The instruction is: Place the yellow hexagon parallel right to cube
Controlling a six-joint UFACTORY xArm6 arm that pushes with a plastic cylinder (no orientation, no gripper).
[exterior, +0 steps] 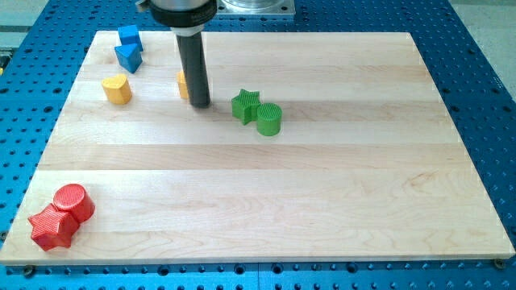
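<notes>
Nearest, at the near left corner: red star [51, 229] touching red cylinder [73, 201]. My tip [201, 105] is a bare rod without fingers, touching the right side of the mostly hidden yellow hexagon [183, 84], right of the far-left blue cube [128, 37].

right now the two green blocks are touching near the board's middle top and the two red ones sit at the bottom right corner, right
Not quite: the red cylinder and red star sit at the view's bottom left corner, as the camera view shows. The green star and green cylinder do touch.
</notes>
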